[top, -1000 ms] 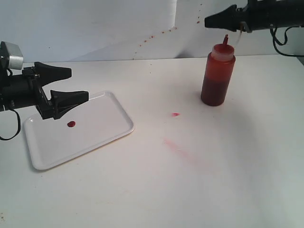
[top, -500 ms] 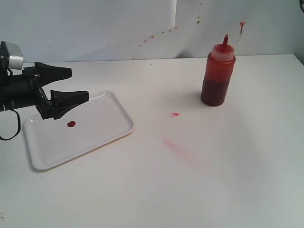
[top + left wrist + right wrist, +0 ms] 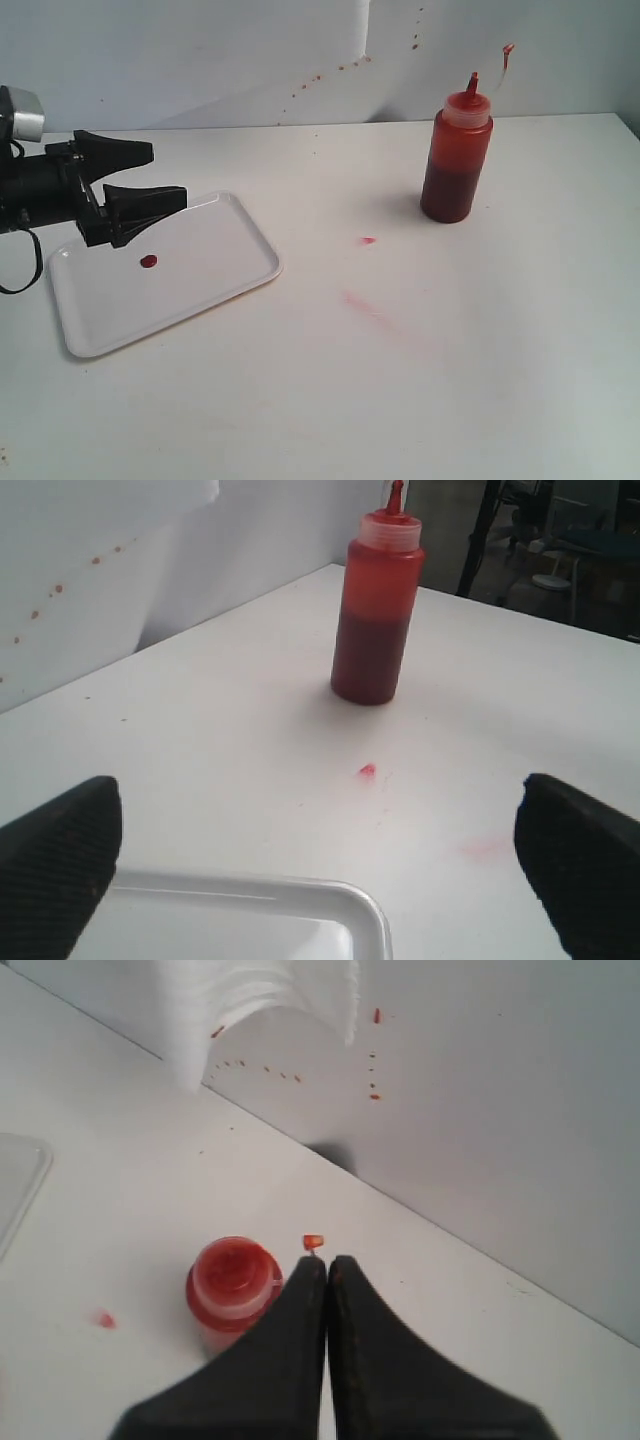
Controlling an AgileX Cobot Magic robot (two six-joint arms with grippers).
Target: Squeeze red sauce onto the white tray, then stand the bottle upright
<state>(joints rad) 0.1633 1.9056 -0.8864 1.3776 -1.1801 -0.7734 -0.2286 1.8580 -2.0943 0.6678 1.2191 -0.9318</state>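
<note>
The bottle (image 3: 456, 160) stands upright on the table, well below the closed right jaws and not between them. It is translucent, with dark red sauce (image 3: 448, 195) in its lower part, an orange-tinted top and a pointed red nozzle. The white tray (image 3: 215, 255) lies flat under the spread left jaws. A small round blob (image 3: 148, 261) of sauce sits on it just beneath them. The bottle is well apart from the left jaws.

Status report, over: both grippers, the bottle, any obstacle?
Left gripper open over white tray. Right gripper shut, empty, above bottle. Bottle upright, sauce blob on tray. Nothing in the way.
</note>
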